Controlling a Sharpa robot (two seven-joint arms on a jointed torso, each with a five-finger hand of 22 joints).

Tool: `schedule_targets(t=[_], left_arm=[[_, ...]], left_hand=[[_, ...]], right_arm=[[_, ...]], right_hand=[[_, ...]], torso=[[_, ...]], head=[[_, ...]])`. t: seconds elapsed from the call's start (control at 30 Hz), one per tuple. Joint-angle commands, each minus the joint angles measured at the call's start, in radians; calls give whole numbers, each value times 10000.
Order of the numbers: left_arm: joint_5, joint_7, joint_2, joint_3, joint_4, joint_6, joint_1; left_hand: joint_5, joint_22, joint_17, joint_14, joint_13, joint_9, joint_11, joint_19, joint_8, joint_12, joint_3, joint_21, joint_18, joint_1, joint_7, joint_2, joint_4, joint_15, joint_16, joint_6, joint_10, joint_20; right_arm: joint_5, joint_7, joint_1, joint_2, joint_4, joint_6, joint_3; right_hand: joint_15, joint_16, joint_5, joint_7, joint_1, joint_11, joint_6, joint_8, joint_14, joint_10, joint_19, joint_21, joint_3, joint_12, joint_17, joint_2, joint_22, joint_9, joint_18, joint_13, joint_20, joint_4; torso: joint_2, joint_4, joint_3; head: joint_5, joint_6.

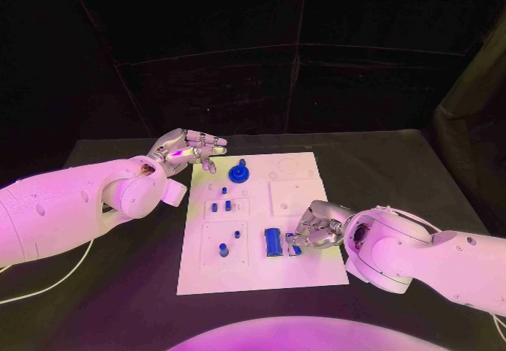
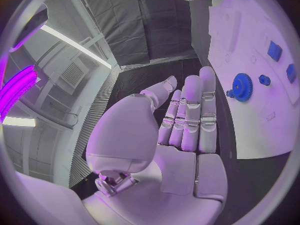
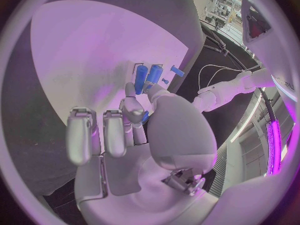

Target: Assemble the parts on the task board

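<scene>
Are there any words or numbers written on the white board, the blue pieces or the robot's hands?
None: no word, number or sign can be read.
The task board shows just faint outlines, no letters.
The blue gear and blue cylinder are plain.
The left hand and right hand carry no readable label.

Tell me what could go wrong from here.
The right hand pinches a small blue part right beside the blue cylinder; moving it could knock the cylinder. Its grip looks like a fingertip pinch, so the part may slip. The left hand, open near the gear, could brush it.
</scene>
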Motion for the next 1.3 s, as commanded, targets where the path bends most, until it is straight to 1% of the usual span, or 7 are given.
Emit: schedule_targets(t=[0.03,0.3,0.43,1.07,1.13,1.23,1.3], left_arm=[[33,65,-3,7,16,117,13],[33,57,-7,8,23,119,14],[33,52,-18,8,25,118,15],[33,9,-29,8,23,115,15],[33,5,-30,8,18,118,15],[33,1,-31,8,7,122,15],[33,-3,-34,8,-3,123,15]], left_hand=[[-45,-11,-9,-67,-14,2,-4,-77,46,39,8,-64,136,7,-12,72,-46,-14,-14,-87,-62,-25],[-45,-11,-9,-67,-14,2,-4,-77,46,39,8,-64,136,7,-12,72,-46,-14,-14,-87,-62,-25],[-45,-11,-9,-67,-14,2,-4,-77,46,39,8,-64,136,7,-12,72,-46,-14,-14,-87,-62,-25],[-42,-12,-19,-71,-15,2,-3,-81,58,50,7,-63,136,-2,-12,69,-51,-12,-10,-93,-67,-24],[-42,-12,-19,-71,-15,2,-3,-81,58,50,7,-63,136,-2,-12,69,-51,-12,-10,-93,-67,-24],[-42,-12,-19,-71,-15,2,-3,-81,58,50,7,-63,136,-2,-12,69,-51,-12,-10,-93,-67,-24],[-42,-12,-19,-71,-15,2,-3,-81,58,50,7,-63,136,-2,-12,69,-51,-12,-10,-93,-67,-24]], right_arm=[[-42,-23,11,47,-15,134,1],[-361,-91,12,156,-112,412,1],[-603,-112,12,178,-165,505,2],[-1206,-135,12,186,-242,563,2],[-1207,-98,12,138,-189,542,2],[-1097,1,11,32,-79,576,2],[-934,98,11,-72,17,661,2]], right_hand=[[-77,43,34,6,-124,-7,50,-8,675,83,144,35,-66,50,542,19,1448,-19,-132,16,-42,18],[-71,9,75,18,-369,3,54,-14,661,63,127,19,-255,-30,495,-45,1428,-2,-127,-19,-45,113],[-62,-23,686,31,-828,18,65,-25,648,47,106,-2,-804,-107,457,-297,1406,21,-121,-37,-35,324],[-42,-136,345,58,-840,44,3,-73,613,-38,13,-92,-1415,-302,310,-259,1297,47,-89,-110,-20,349],[-32,-146,91,66,-845,52,-4,-77,612,-50,5,-101,-1586,-321,302,-285,1290,56,-87,-108,-12,356],[-24,-163,-780,69,-933,60,-18,-84,610,-57,-3,-113,-1963,-340,287,-354,1281,73,-85,-95,2,439],[-14,-176,-1518,66,-986,74,-36,-89,610,-68,-12,-125,-2315,-355,275,-394,1271,92,-80,-82,6,543]], torso=[[1,-9,-1],[3,7,-6],[-5,2,-8],[3,-5,7],[-1,-13,13],[3,-8,28],[2,-11,25]], head=[[-11,-9],[-22,-23],[-21,-31],[-39,-18],[-44,-23],[-34,-27],[-22,-23]])
